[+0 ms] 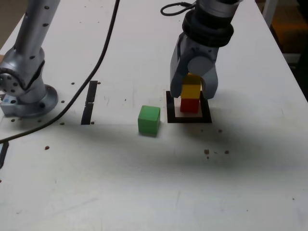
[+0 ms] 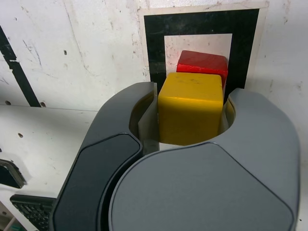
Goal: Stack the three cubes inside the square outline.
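Exterior view: yellow cube (image 1: 191, 90) sits on red cube (image 1: 189, 105) inside the square outline (image 1: 172, 117); jaws flank it, grip unclear. Green cube (image 1: 149, 120) lies beside the outline.

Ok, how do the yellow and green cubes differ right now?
The yellow cube sits on the red cube inside the square outline; the green cube lies on the table outside it. The claw brackets the yellow one; the green stands free. Both look equal in size.

Red cube (image 2: 202, 62) mostly hidden under yellow cube (image 2: 190, 107)
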Robot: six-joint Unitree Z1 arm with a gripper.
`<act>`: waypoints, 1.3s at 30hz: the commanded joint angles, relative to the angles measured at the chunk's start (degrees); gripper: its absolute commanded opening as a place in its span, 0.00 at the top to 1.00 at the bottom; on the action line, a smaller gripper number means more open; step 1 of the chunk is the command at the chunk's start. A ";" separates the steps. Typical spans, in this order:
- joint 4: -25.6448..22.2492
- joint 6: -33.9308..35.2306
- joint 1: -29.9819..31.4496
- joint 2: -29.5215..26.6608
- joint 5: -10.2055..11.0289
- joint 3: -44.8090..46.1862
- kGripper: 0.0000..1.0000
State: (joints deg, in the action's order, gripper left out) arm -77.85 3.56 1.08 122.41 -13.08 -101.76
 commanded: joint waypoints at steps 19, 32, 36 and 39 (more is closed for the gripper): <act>-0.91 -0.10 -0.29 -1.29 1.66 -0.69 0.37; -7.34 2.26 1.17 -15.15 6.77 2.26 0.36; -7.47 3.45 2.81 -19.01 6.97 5.76 0.36; -7.11 4.90 4.75 -21.79 6.94 9.13 0.36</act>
State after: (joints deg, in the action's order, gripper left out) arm -85.00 8.31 5.38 101.51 -6.10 -93.15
